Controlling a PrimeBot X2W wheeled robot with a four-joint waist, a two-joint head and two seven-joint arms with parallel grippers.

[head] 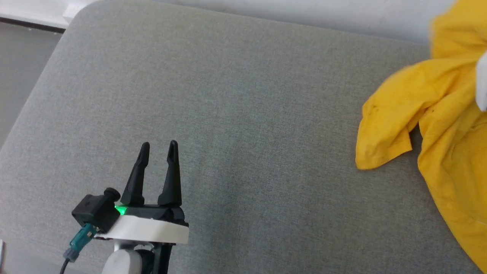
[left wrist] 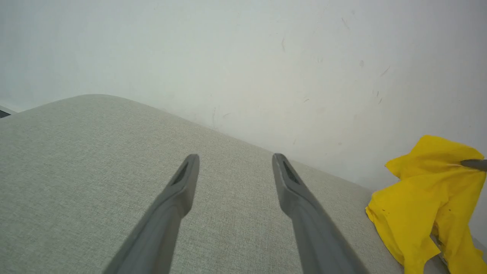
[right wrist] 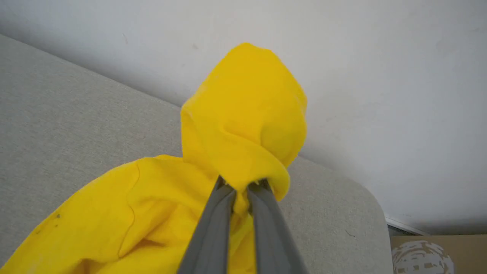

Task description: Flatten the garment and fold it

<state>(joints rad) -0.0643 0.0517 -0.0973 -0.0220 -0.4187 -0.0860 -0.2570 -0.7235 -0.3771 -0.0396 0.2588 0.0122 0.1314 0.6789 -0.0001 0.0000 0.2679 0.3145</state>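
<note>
Grey cushion (head: pixel 228 95) runs along a white wall (left wrist: pixel 228 57). The garment (head: pixel 437 125) lies bunched at its right end, a crumpled heap with one fold raised. The right claw (right wrist: pixel 241 184) is closed tight on that fold. Nothing is spread flat yet, so I judge that both flattening and folding remain. The left claw (head: pixel 159 144) hangs wide open and empty, well apart from the cloth. Bare cushion stretches leftward for spreading. The wall bounds the back, and a rounded corner drops off just beside the heap.
</note>
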